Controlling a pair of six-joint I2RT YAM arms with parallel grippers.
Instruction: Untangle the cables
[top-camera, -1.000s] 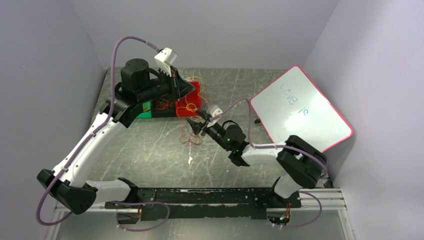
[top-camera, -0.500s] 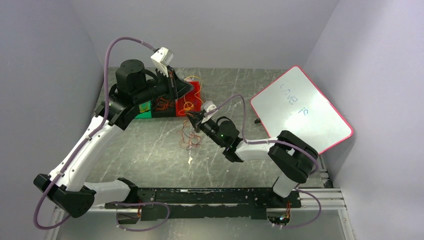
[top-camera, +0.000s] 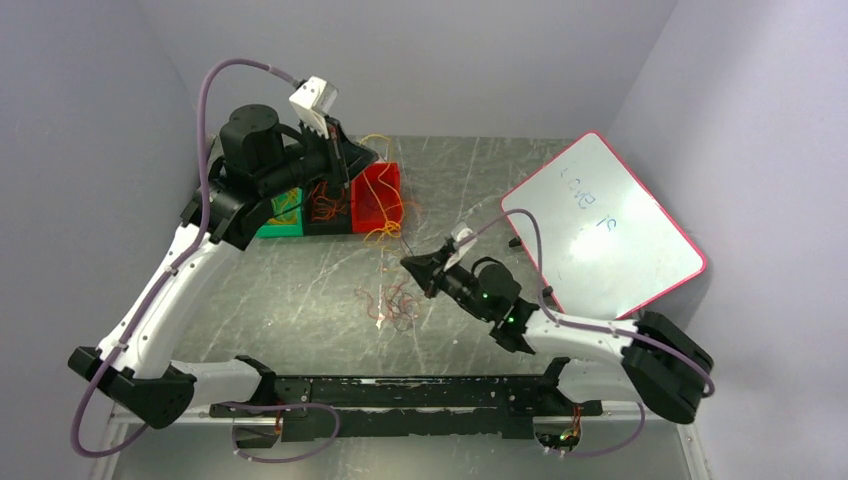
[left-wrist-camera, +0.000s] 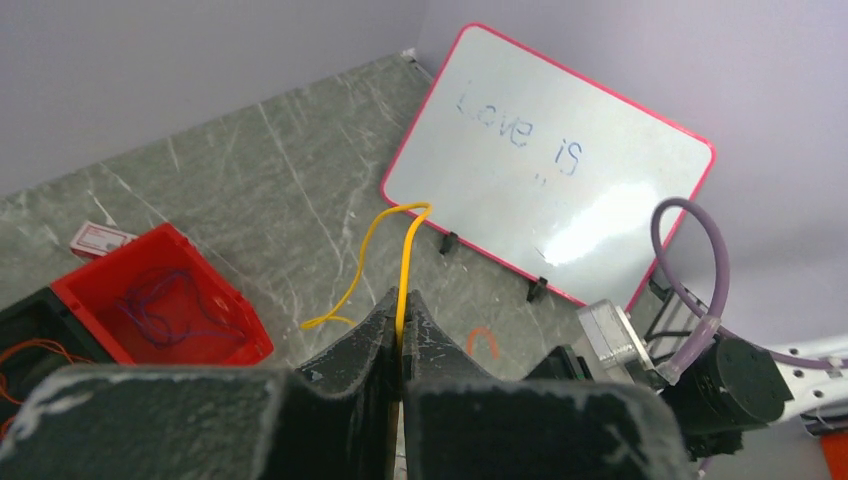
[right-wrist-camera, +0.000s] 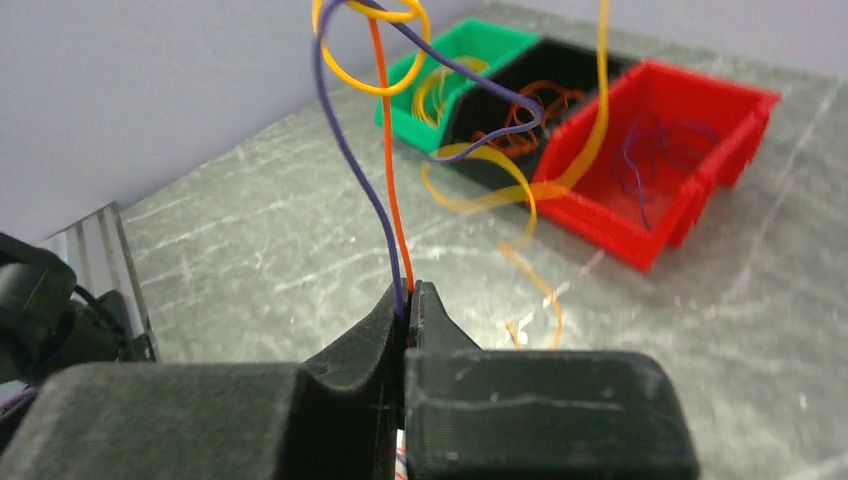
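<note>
On the scratched, marbled surface (top-camera: 300, 290), along its far left edge, a green bin (right-wrist-camera: 480, 30), a black bin (right-wrist-camera: 575, 55) and a red bin (right-wrist-camera: 600, 225) of hard plastic hold wiry loops. Above them the left hand (left-wrist-camera: 400, 300) is clamped tight on a smooth yellow cable (left-wrist-camera: 403, 245). A loose tangle of cables (top-camera: 395, 303) lies mid-surface, near the right hand (right-wrist-camera: 408, 295), which is pinched tight on an orange cable (right-wrist-camera: 383, 150) and a purple cable (right-wrist-camera: 345, 150).
</note>
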